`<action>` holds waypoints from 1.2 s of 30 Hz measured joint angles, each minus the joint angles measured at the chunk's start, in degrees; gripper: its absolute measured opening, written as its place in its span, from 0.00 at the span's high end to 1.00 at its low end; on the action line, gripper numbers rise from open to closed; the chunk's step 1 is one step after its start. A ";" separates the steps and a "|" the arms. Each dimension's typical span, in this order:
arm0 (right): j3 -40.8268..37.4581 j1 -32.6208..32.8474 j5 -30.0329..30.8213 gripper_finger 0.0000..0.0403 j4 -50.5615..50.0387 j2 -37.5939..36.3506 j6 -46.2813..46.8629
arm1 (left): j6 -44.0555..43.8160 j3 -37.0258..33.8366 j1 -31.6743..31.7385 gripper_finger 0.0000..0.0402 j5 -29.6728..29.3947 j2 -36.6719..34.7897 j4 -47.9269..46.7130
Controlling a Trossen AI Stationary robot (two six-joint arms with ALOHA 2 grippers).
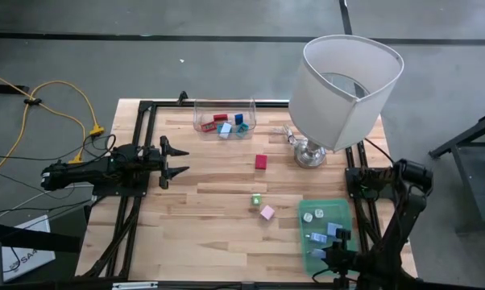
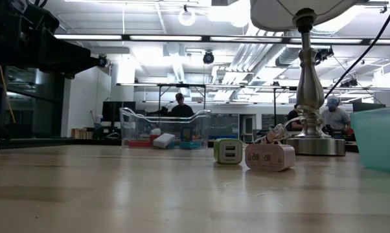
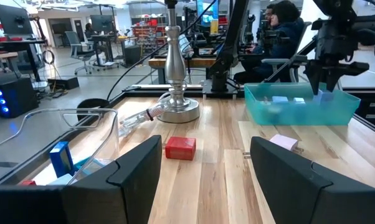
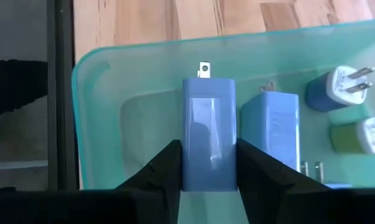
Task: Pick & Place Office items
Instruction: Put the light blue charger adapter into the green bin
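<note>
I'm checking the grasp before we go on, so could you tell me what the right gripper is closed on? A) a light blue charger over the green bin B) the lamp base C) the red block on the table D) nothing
A: the right gripper clamps a light blue charger between its fingers above the green bin.

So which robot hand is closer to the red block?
Left. The left end effector sits open at the table's left edge, level with the red block. The right end effector is down in the green bin, gripping a blue charger.
</note>
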 joint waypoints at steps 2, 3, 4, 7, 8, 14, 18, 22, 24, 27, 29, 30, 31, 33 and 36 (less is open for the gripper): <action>-0.01 0.00 -0.05 0.72 0.20 0.70 0.99 | -0.01 0.00 0.01 0.41 -0.01 0.00 -0.01; -0.02 0.00 -0.21 0.72 0.30 0.97 1.42 | 0.01 0.00 0.00 0.41 -0.01 0.00 0.01; 0.00 0.00 -0.22 0.72 0.47 1.30 1.93 | 0.01 0.00 -0.01 0.41 0.01 0.00 -0.01; -0.02 0.00 -0.24 0.70 0.79 2.09 2.67 | 0.00 0.00 -0.01 0.41 0.00 0.00 0.00; -0.02 0.00 -0.24 0.70 1.08 2.37 2.72 | 0.00 0.00 -0.01 0.41 0.00 0.00 -0.01; -0.02 -0.02 -1.20 0.72 3.00 3.42 2.68 | 0.00 0.00 -0.01 0.41 0.01 0.00 0.00; 0.00 -0.02 -1.21 0.71 3.15 3.50 2.70 | -0.01 0.00 -0.01 0.41 0.01 0.00 -0.01; -0.02 -0.02 -1.22 0.70 3.34 3.50 2.71 | 0.00 0.00 -0.01 0.41 0.01 0.00 0.00; -0.02 -0.02 -1.32 0.70 3.35 3.50 2.70 | 0.01 0.00 0.01 0.41 0.01 0.00 -0.01; -0.01 -0.02 -1.40 0.70 3.50 3.50 2.70 | -0.01 0.00 -0.01 0.41 0.00 0.00 0.00; -0.02 -0.02 -1.43 0.69 3.54 3.50 2.72 | -0.01 0.00 -0.01 0.41 -0.01 0.00 -0.01; -0.02 -0.02 -1.45 0.68 3.59 3.50 2.72 | 0.00 0.00 0.00 0.41 0.00 0.00 0.00; -0.01 -0.02 -1.44 0.67 3.67 3.50 2.72 | -0.01 0.00 0.01 0.41 0.01 0.00 -0.01; -0.02 -0.02 -1.41 0.64 3.85 3.50 2.72 | -0.01 0.00 0.01 0.41 0.01 0.00 0.01; -0.02 -0.02 -1.40 0.61 4.01 3.50 2.74 | -0.01 0.00 -0.01 0.41 0.00 0.00 0.00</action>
